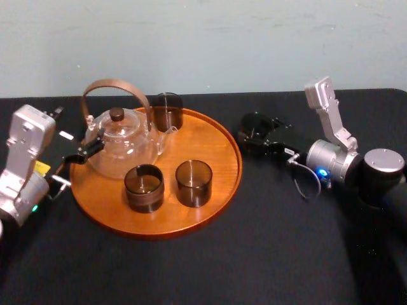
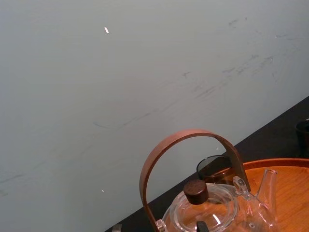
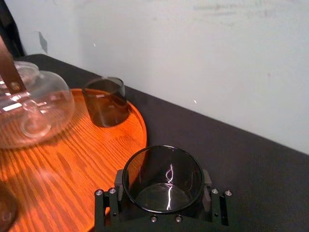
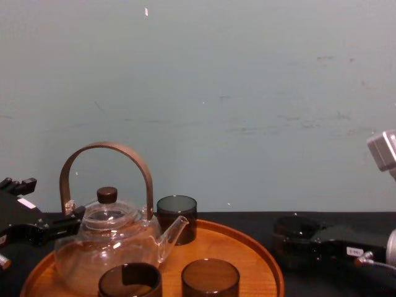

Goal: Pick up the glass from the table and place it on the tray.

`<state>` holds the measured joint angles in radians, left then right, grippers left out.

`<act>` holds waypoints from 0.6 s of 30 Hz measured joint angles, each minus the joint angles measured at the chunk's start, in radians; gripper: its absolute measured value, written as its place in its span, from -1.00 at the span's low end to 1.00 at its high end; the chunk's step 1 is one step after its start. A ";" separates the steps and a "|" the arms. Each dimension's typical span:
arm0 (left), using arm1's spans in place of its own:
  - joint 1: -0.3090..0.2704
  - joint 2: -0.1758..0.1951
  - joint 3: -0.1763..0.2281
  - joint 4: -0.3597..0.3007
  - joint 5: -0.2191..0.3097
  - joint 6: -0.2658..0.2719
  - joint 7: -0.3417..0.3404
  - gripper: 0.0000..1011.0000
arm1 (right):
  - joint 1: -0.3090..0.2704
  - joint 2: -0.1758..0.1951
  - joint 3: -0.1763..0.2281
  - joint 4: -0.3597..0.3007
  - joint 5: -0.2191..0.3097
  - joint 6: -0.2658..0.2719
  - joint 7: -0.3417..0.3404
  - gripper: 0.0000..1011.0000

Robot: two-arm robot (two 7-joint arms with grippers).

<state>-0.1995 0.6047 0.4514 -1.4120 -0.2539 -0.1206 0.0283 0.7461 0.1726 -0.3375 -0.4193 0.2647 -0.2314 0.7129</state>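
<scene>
A dark smoked glass (image 1: 255, 123) stands on the black table (image 1: 273, 254), just right of the round orange-brown tray (image 1: 213, 147). My right gripper (image 1: 257, 135) is shut on it. In the right wrist view the glass (image 3: 162, 178) sits upright between the two black fingers (image 3: 207, 180), close to the tray (image 3: 96, 154) rim. From the chest the glass (image 4: 294, 230) and right gripper (image 4: 298, 246) show low at the right of the tray (image 4: 250, 255). My left gripper (image 1: 71, 157) rests open at the tray's left edge, beside the teapot.
On the tray stand a clear glass teapot (image 1: 121, 143) with a brown hoop handle and three more dark glasses: one at the back (image 1: 167, 111) and two in front (image 1: 144, 188) (image 1: 193, 182). A pale wall runs behind the table.
</scene>
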 joint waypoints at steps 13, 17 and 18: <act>0.000 0.000 0.000 0.000 0.000 0.000 0.000 0.98 | -0.064 0.025 -0.015 -0.189 0.008 0.063 0.005 0.79; 0.000 0.000 0.000 0.000 0.000 0.000 0.000 0.98 | -0.058 0.018 -0.027 -0.186 0.011 0.062 0.012 0.79; 0.000 0.000 0.000 0.000 0.000 0.000 0.000 0.98 | -0.054 0.015 -0.030 -0.180 0.012 0.059 0.014 0.79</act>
<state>-0.1995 0.6047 0.4514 -1.4120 -0.2539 -0.1205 0.0283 0.6918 0.1873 -0.3672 -0.5996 0.2763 -0.1722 0.7270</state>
